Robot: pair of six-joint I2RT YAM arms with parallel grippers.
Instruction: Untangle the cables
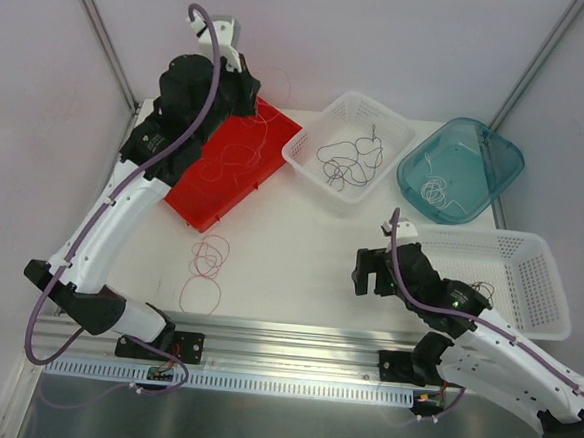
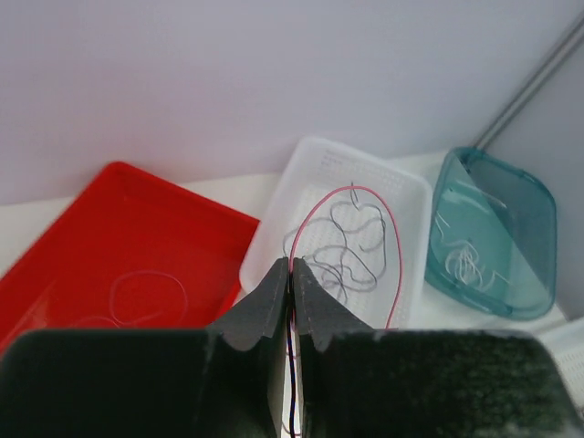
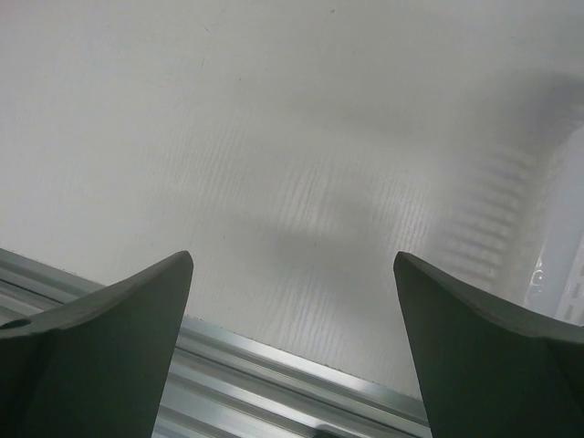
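**Cable positions**
- The red cable (image 2: 394, 255) is clamped between the fingertips of the left gripper (image 2: 291, 266). A dark strand (image 2: 290, 383) runs down the same gap.
- From the fingertips the red cable rises in a tall open loop. In the left wrist view this loop lies across the centre white basket (image 1: 387, 115).
- A tangle of dark cables (image 1: 344, 161) lies inside that basket, at the far centre of the table (image 1: 299, 260).
- Whitish cables (image 1: 436, 191) lie in the teal container (image 1: 507, 159), at the far right, just beside the basket.
- A pale loop (image 2: 146, 273) lies on the floor of the red tray (image 1: 208, 203), at the far left.
- Red loops (image 1: 207, 265) lie on the bare table, just near of the red tray.

**Gripper state**
- Left gripper: the fingers are pressed together on the red cable. The gripper is raised over the far part of the red tray and faces the centre basket.
- Right gripper (image 3: 292, 260): the fingers stand wide apart with nothing between them. It hangs over bare table at the near right, beside the aluminium rail (image 3: 274, 365). It is just left of a second white basket (image 1: 528, 286).
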